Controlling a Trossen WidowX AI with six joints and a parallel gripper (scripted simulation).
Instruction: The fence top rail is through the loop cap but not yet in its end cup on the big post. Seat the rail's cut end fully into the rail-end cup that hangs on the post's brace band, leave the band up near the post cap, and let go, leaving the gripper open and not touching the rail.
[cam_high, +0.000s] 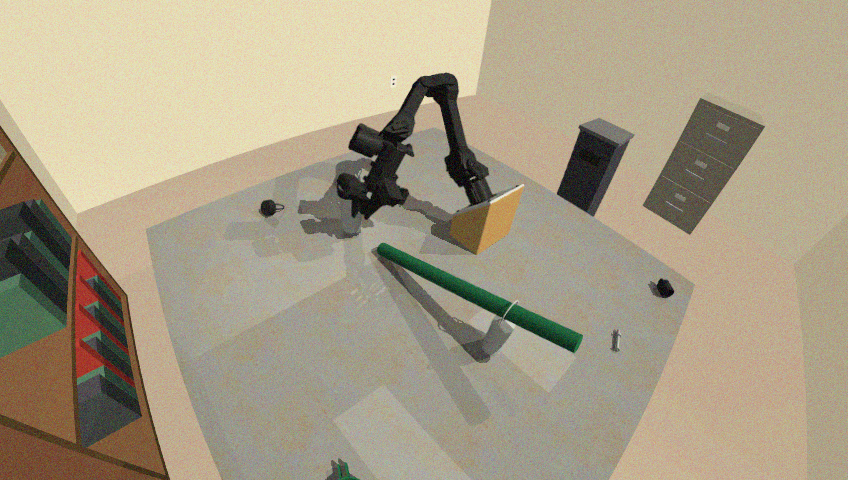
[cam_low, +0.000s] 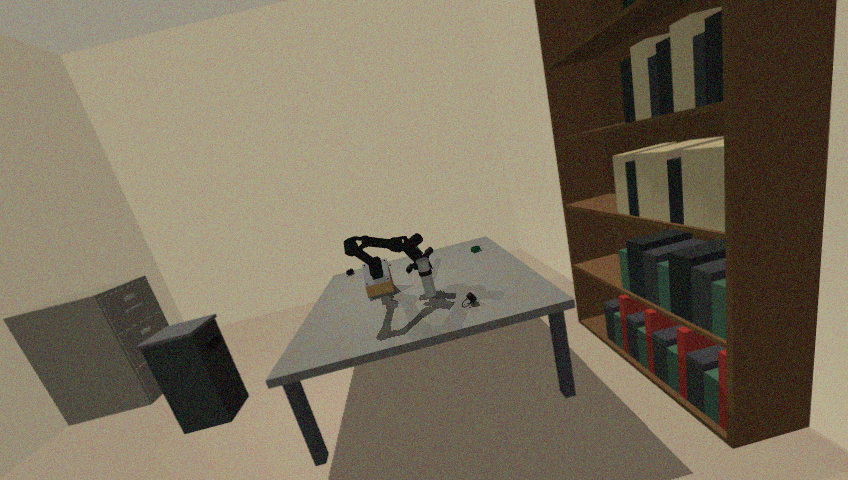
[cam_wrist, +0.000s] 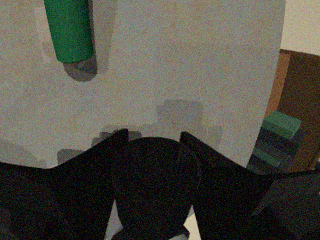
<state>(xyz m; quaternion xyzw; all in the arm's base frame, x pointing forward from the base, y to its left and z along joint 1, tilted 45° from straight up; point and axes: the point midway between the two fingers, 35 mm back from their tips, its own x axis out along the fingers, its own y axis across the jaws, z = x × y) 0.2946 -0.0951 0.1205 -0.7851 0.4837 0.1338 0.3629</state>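
The green top rail (cam_high: 446, 275) (cam_wrist: 70, 30) slopes through the loop cap (cam_high: 502, 319) on a short grey post. Its near end is free, apart from the big post (cam_high: 351, 224) (cam_low: 429, 286). The grey big post stands upright, with the black brace band (cam_low: 424, 273) near its top. My gripper (cam_high: 357, 199) (cam_low: 420, 260) (cam_wrist: 154, 136) is at the post top, its fingers on both sides of the black rail-end cup (cam_wrist: 156, 175), shut on it. The gripper hides most of the cup and band in the top and exterior views. It does not touch the rail.
The arm's orange base block (cam_high: 487, 223) (cam_low: 379, 289) stands beside the rail. A black clamp with a wire loop (cam_high: 268, 208) (cam_low: 470, 299), a black part (cam_high: 664, 288) (cam_low: 349, 272), a small bolt (cam_high: 617, 340) and a green clip (cam_high: 339, 470) (cam_low: 475, 249) lie on the table.
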